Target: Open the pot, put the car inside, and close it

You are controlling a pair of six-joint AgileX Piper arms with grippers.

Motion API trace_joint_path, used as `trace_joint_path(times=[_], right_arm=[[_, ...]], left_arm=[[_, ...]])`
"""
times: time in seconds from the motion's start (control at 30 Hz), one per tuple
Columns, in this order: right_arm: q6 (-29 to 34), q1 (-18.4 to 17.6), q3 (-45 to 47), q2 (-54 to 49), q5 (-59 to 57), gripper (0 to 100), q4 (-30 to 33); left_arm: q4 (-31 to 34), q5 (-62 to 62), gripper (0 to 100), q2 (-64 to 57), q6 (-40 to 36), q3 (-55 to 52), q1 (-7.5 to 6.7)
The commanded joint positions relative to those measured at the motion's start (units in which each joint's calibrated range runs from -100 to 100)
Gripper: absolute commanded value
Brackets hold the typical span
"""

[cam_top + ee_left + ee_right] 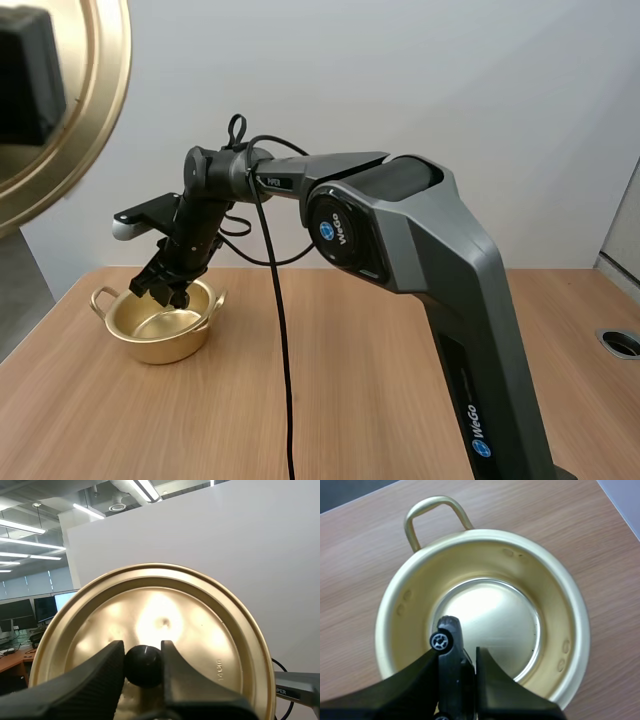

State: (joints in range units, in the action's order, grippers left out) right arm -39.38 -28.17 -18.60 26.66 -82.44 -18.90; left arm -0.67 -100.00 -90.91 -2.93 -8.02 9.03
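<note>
**Right wrist view: car pinched over the open pot**

The car, small and dark, sits clamped between the two fingers of the right gripper. Its long axis runs along the fingers, and one end juts past the tips toward the pot's floor. A wheel faces the camera, so the car is turned on its side. Whether the jutting end is the nose or the tail cannot be told.

Straight ahead of the fingertips lies the round gold pot, mouth open. The rim nearest the gripper's base passes close beneath the fingers, while the far rim and both side walls stand well away from the car. Beyond the far rim a loop handle sticks out over the wooden table.

In the high view the right gripper hangs over the pot, tips about level with its rim. The pot stands near the table's left edge.

The left gripper is closed on the black knob of the gold lid. The lid is held high, well apart from the pot.
</note>
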Motion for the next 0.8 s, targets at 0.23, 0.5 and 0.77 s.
trace_joint_path(times=[0.23, 0.5, 0.77], right_arm=[[-0.9, -0.5, -0.1, 2.7, 2.0, 0, -0.2], [-1.3, -2.1, -0.1, 2.8, 7.8, 0, 1.6], [-0.9, -2.1, -0.1, 2.8, 12.0, 0, 2.2]], left_arm=[[0.1, 0.0, 0, 0.0, 0.0, 0.0, 0.00], [0.1, 0.0, 0, 0.0, 0.0, 0.0, 0.00], [0.1, 0.0, 0, 0.0, 0.0, 0.0, 0.00]])
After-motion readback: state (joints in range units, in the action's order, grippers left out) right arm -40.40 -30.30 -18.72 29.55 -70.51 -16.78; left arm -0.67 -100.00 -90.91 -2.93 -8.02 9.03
